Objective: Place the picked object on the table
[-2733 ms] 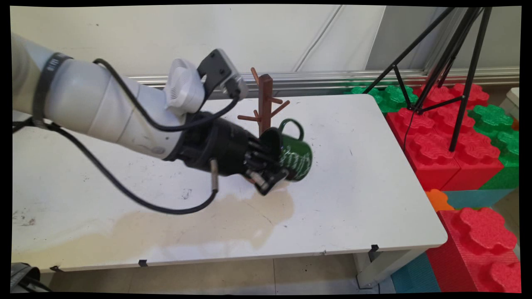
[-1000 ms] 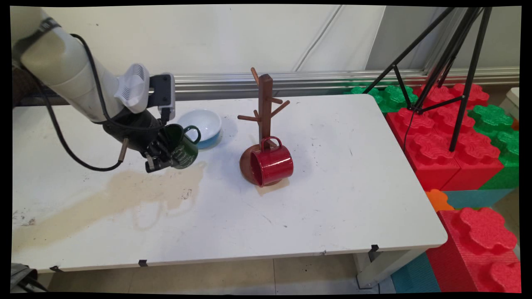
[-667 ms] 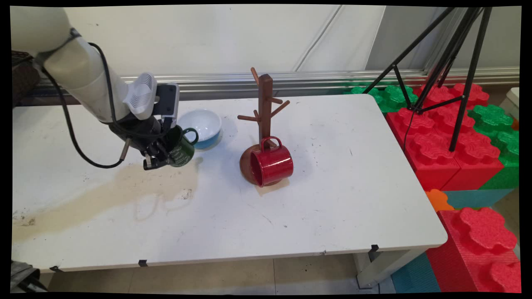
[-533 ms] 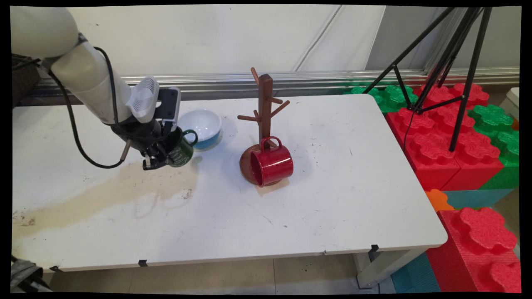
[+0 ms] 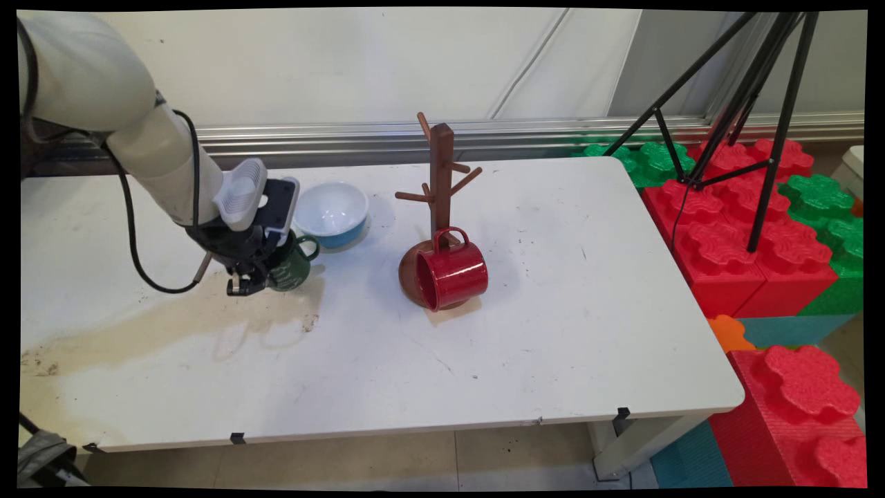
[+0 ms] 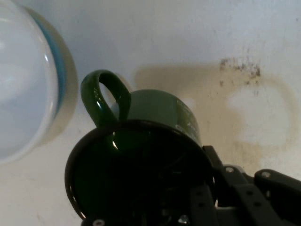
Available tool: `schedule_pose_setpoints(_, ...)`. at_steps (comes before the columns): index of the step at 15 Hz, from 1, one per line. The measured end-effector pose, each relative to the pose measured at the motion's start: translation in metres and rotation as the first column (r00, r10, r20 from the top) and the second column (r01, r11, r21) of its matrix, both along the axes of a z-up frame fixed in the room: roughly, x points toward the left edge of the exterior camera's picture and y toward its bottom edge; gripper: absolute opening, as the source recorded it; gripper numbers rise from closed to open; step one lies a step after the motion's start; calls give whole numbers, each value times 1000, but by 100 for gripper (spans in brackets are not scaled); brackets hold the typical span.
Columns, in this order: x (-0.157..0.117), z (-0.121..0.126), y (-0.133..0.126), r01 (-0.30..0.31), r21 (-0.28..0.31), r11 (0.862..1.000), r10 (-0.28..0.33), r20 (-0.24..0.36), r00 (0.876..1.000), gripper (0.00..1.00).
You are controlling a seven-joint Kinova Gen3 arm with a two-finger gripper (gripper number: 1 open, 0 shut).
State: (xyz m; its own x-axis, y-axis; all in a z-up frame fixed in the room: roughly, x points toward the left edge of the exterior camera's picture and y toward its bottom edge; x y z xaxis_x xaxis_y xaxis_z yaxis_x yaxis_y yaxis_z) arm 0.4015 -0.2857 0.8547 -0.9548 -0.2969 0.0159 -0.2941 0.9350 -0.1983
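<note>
1. Main view: gripper [image 5: 257,274] is low over the table's [image 5: 553,332] left-rear part, w/ the green mug [image 5: 293,265] pinched at its rim; one finger goes inside the mug, the other runs down the outer wall, so the pincer is clamped on the mug wall, not spread
2. Mug is roughly upright, handle toward the white-and-blue bowl [image 5: 332,211]; its base is at or just above the tabletop, can't tell if it touches
3. Hand view: mug's dark opening [image 6: 136,174] fills the lower frame, handle [image 6: 104,96] sticks up toward the bowl [image 6: 28,80], which sits just beside it but apart
4. Brownish shadow [image 5: 173,318] spreads over the table under and near-left of the mug; in the hand view a ring-shaped shadow [image 6: 249,108] lies next to the mug
5. Wooden mug tree [image 5: 440,187] stands mid-table, well apart to the right; red mug [image 5: 453,275] hangs sideways by its handle from a low branch of the tree, mouth toward the near-left
6. Risks, as I judge them: grip is on a thin glossy rim only, so the mug could pivot or slip if the arm swings fast
7. Handle is close to the bowl, so a sideways drift could knock it
</note>
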Motion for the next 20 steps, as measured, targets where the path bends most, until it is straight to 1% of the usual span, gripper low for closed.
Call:
schedule_pose_setpoints(7, 8, -20, 3, 11, 39, 999, -12, 29, 1000, 0)
schedule_pose_setpoints(14, 12, -32, 7, 11, 66, 998, -14, 56, 998, 0)
schedule_pose_setpoints(15, 12, -33, 8, 9, 68, 998, -13, 58, 998, 100)
schedule_pose_setpoints(20, 13, -37, 9, 0, 71, 998, -5, 64, 998, 100)
